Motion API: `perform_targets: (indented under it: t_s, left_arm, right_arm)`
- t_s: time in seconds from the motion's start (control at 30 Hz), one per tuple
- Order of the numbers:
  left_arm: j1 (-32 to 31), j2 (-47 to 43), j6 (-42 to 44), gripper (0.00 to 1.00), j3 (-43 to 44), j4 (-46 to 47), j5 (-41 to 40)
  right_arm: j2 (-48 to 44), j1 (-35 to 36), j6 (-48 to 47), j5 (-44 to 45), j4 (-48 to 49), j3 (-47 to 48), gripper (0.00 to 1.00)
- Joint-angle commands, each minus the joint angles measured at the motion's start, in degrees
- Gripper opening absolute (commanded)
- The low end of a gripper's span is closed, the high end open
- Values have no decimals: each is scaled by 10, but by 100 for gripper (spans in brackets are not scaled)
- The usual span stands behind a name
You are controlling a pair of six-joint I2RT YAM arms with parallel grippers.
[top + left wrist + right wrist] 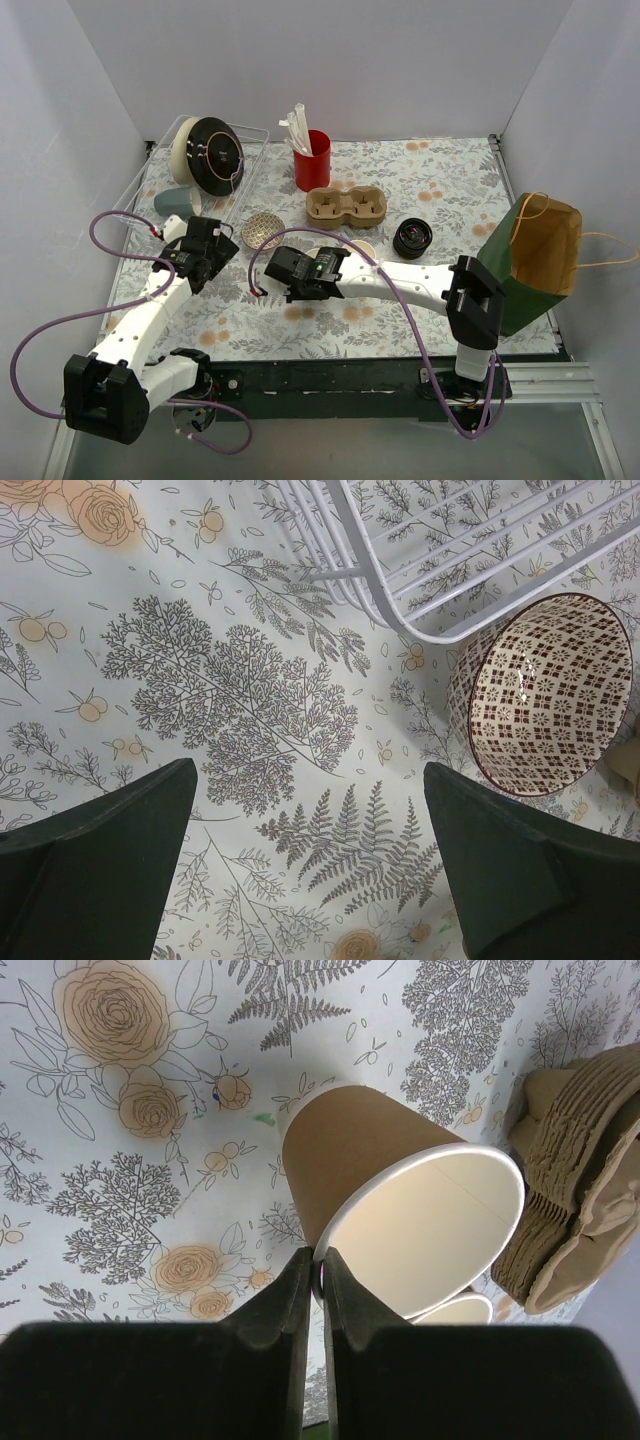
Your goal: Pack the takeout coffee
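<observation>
The right pincer [320,1260] is pinching the rim of the kraft paper cup [380,1150], with its two dark fingers pressed nearly together, one on the outside wall and one on the inside. The cup is showing a smooth, plain brown outside and a white lining, and its open mouth is facing the wrist camera with no lid on it. A second white-lined cup rim [455,1310] is peeking out just beneath it. Just beside the cup, on the right of the wrist view, a stack of moulded pulp cup carriers [575,1180] is showing rough, layered edges. The round black lid [413,237] is lying apart on the worktop [440,180], between the right arm and the carriers. The worktop is wearing a pale covering printed with ferns and orange roses.

The left pincer [310,780] is hanging with its fingers spread wide over bare print, holding nothing. Near it a bowl [545,695] with a brown-and-white tile pattern is sitting just beside a white wire rack [450,550]. A green and brown paper bag [540,250] with string handles is standing open at the worktop's right edge.
</observation>
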Motion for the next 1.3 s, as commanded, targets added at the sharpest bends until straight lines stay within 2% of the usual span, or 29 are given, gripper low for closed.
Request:
perform_targets:
  t_s: [0.0, 0.27, 0.5, 0.7, 0.83, 0.97, 1.03, 1.13, 1.27]
  left_arm:
    - [3, -12, 7, 98, -4, 8, -4]
    - [3, -20, 5, 98, -5, 5, -7]
    - [3, -26, 4, 98, -2, 9, -5]
    - [2, -31, 45, 98, 15, 27, 4]
    - [3, -35, 87, 98, 23, 51, 24]
    - [3, -49, 116, 98, 4, 75, 46]
    - [2, -55, 120, 98, -6, 84, 61]
    - [3, -59, 125, 98, -9, 92, 72]
    - [2, -57, 127, 98, -9, 89, 72]
  right_arm:
    - [0, 5, 0, -14, 0, 29, 17]
    - [13, 12, 19, -31, 15, 18, 18]
    - [2, 13, 29, -35, 7, 46, 38]
    - [-76, -4, 92, -81, 33, 59, 50]
    - [-131, -75, 207, -60, 35, 75, 51]
    - [-166, -175, 305, 5, 42, 28, 51]
    - [-178, -201, 340, 21, 44, 11, 52]
    - [-178, -248, 360, 3, 49, -16, 55]
    - [-169, -298, 360, -65, 72, -47, 58]
